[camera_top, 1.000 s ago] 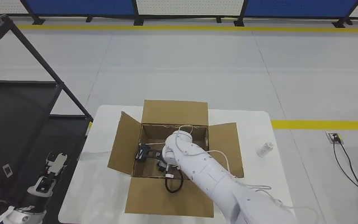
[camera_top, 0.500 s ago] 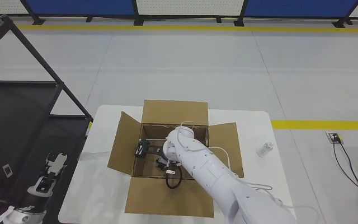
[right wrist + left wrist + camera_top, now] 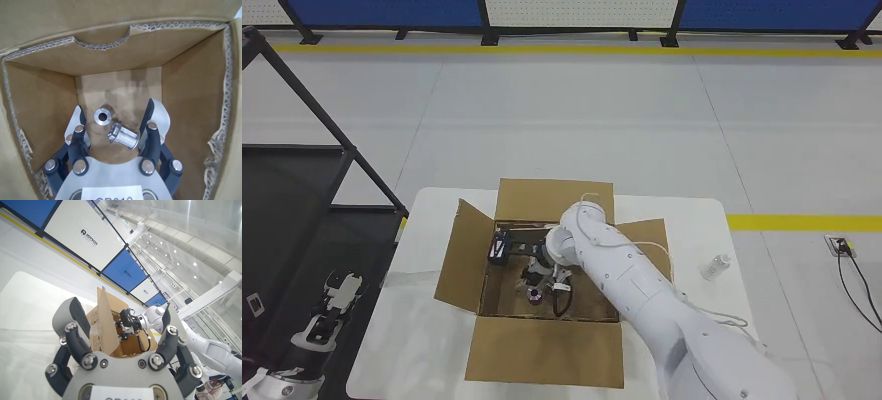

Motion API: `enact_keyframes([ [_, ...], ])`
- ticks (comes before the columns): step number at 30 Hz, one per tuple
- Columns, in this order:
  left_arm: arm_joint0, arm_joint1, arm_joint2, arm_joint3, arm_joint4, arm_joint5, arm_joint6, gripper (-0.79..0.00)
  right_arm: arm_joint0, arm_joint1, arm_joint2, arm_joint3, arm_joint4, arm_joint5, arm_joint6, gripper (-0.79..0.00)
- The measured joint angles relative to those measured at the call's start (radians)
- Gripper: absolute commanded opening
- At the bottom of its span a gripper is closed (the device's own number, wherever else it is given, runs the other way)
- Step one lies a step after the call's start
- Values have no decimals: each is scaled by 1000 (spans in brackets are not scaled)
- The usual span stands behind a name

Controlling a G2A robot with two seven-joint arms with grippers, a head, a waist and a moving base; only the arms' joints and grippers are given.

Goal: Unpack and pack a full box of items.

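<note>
An open cardboard box [image 3: 542, 205] stands in the middle of the white table [image 3: 692, 215]. My right gripper [image 3: 115, 108] hangs open inside it, well above the box floor. Two metal parts lie there below its fingers: a short steel sleeve with a bore [image 3: 103, 116] and a flanged silver cylinder [image 3: 123, 137] on its side. From above, the right gripper [image 3: 535, 285] sits in the box's middle. My left gripper [image 3: 122, 307] is open and holds nothing, low and off the table's left side [image 3: 339, 287].
A small clear bottle [image 3: 715, 266] lies on the table right of the box. The box's flaps [image 3: 457, 255] are folded outward on all sides. A black frame [image 3: 302, 200] stands left of the table. The box walls [image 3: 189, 94] close in around the right gripper.
My right arm has raised the gripper a little while opening it. The left arm has kept still.
</note>
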Motion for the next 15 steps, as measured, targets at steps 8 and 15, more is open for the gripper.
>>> enact_keyframes([
  [8, 0, 0, 0, 0, 0, 0, 0, 0, 17, 57, 20, -37, -35, -70, -88, -71],
  [15, 0, 0, 0, 0, 0, 0, 0, 0, 50, 142, 59, -60, -90, -33, -232, -62],
])
